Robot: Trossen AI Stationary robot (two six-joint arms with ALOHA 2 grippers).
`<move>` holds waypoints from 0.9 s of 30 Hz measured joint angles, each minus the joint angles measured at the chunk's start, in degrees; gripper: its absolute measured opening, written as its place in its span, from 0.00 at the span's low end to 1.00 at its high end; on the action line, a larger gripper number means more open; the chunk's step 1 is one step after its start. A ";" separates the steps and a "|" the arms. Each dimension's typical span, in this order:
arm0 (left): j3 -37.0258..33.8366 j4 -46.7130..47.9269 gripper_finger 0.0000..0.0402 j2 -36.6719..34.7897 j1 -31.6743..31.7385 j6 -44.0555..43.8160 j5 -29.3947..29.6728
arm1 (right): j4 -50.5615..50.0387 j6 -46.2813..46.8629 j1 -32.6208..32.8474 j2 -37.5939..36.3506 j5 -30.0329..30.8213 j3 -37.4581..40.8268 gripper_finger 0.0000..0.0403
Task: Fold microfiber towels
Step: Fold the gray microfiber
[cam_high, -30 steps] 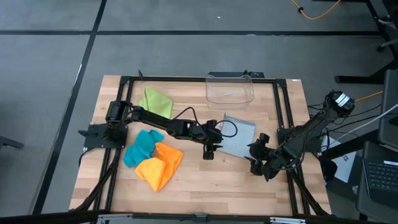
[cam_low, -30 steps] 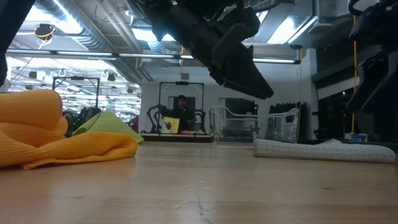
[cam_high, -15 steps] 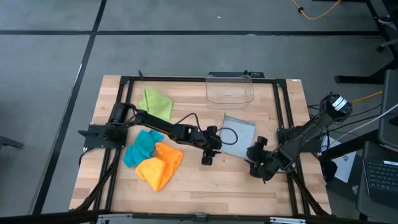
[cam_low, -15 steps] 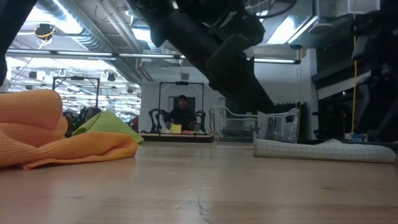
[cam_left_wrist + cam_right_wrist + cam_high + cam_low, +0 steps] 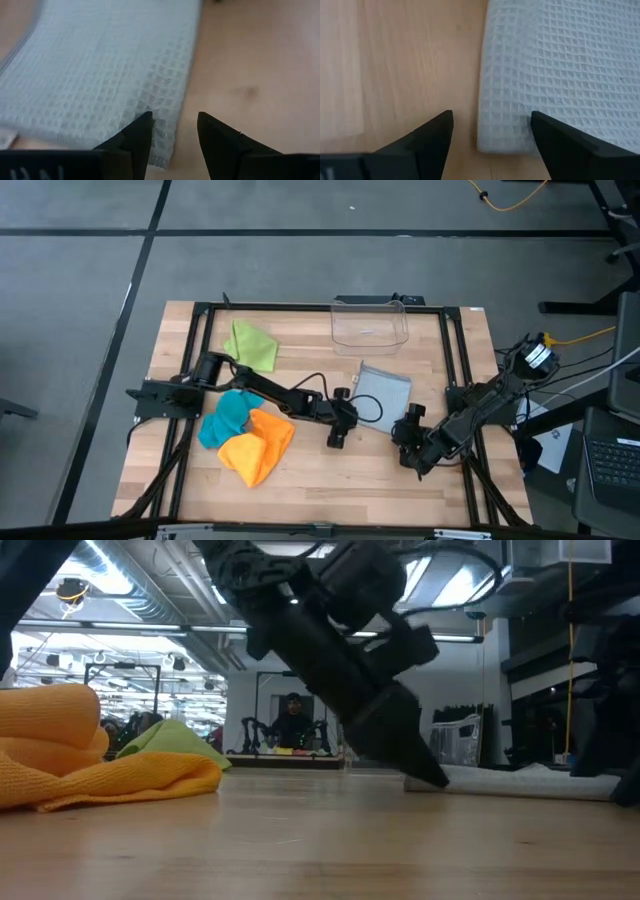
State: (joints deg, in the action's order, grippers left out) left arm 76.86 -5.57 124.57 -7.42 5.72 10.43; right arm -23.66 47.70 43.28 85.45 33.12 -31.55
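Both grippers, left point(image 5: 337, 439) part-open and right point(image 5: 408, 452) part-open but wider, straddled the grey towel's point(image 5: 384, 394) near corners, seemingly to pinch and fold it.

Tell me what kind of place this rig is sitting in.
Most likely a robotics lab or industrial workshop. The low view shows exposed ceiling ducts and another arm rig with a person behind it. The high view shows a wooden table in a black frame on bare grey floor, with cables trailing.
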 joint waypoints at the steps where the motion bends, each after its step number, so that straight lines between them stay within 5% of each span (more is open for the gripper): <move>1: 0.00 0.31 0.37 0.00 0.03 0.00 1.07 | 0.02 -0.02 0.01 0.16 0.02 -0.02 0.68; 19: 0.03 -1.05 0.37 -0.90 -0.79 3.89 7.85 | -0.20 -0.02 -0.01 0.35 0.02 -0.05 0.68; 27: 0.04 4.99 0.37 -0.77 1.60 -1.87 -0.80 | -0.13 -0.06 -0.03 0.37 0.00 -0.02 0.68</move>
State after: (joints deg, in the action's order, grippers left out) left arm 76.90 -0.58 123.81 -5.83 3.84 9.63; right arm -23.79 47.64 43.24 85.82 33.12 -31.57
